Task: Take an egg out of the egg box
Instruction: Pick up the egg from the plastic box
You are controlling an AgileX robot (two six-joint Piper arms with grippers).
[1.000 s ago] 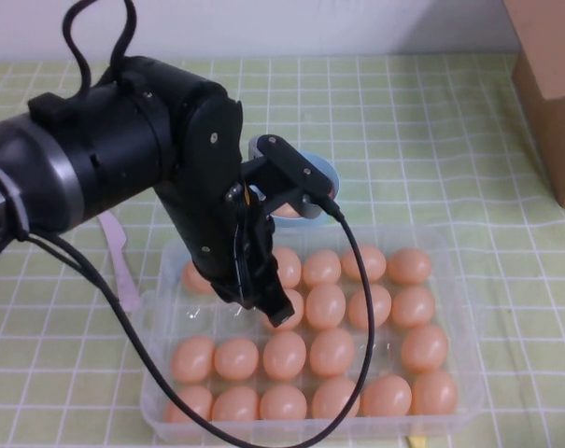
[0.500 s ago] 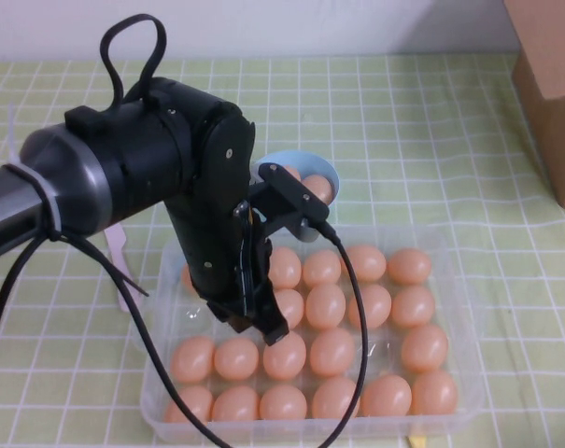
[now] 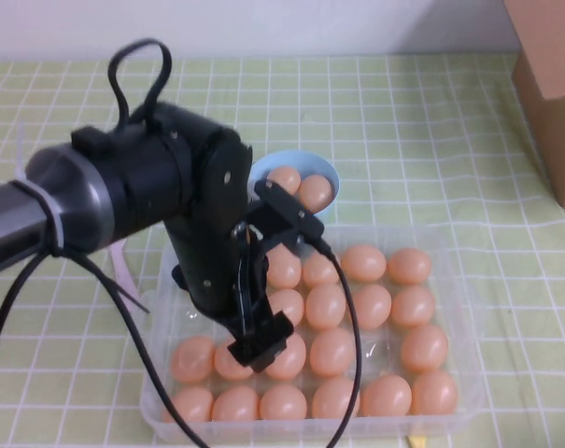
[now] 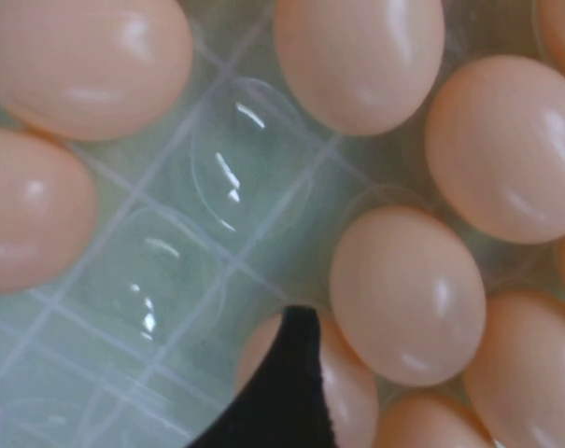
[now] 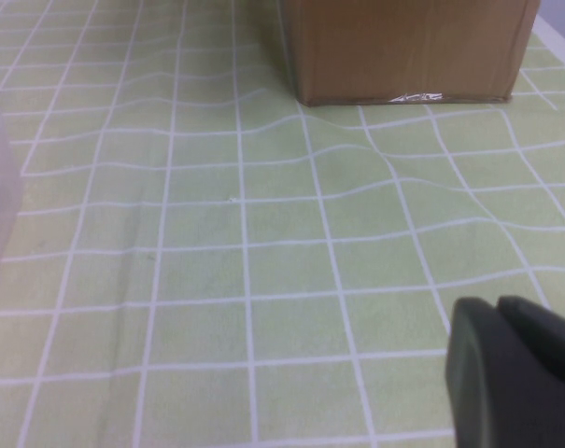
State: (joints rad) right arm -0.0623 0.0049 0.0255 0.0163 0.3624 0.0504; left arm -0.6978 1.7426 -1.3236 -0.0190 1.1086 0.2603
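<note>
High view: the black left gripper (image 3: 260, 347) hangs low inside the large clear plastic egg box (image 3: 464, 322), above the near-left rows; its fingers grip nothing. Left wrist view shows one dark fingertip (image 4: 296, 392) lying across a smooth peach-orange egg (image 4: 352, 397), perhaps touching, beside two bare wells. The right gripper (image 5: 515, 378) sits over the green checked cloth (image 5: 217, 233), near a brown cardboard box (image 5: 408, 47).

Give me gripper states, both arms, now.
Left gripper: low over the eggs in the egg box, holding nothing; whether open or shut cannot be told.
Right gripper: over the bare cloth, away from the box, shut, holding nothing.
</note>
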